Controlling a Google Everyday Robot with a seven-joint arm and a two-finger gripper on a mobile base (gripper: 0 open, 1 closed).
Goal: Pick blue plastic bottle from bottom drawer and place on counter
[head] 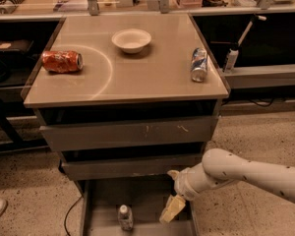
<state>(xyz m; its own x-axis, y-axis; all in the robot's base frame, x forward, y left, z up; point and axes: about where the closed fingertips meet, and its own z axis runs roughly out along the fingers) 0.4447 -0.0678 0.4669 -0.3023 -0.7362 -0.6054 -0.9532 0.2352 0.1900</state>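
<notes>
The blue plastic bottle (125, 217) stands upright in the open bottom drawer (101, 200), near its front, with its white cap up. My gripper (171, 210) hangs over the right side of the drawer, to the right of the bottle and apart from it, on the white arm (246, 173) that comes in from the right. The counter (132, 68) is the glossy beige top of the cabinet, with a white arc mark on it.
On the counter lie a red soda can (62, 61) on its side at the left, a white bowl (131, 40) at the back middle and a blue-silver can (198, 64) at the right edge. Two upper grey drawers (130, 134) are shut. A cable (71, 215) lies on the floor at the left.
</notes>
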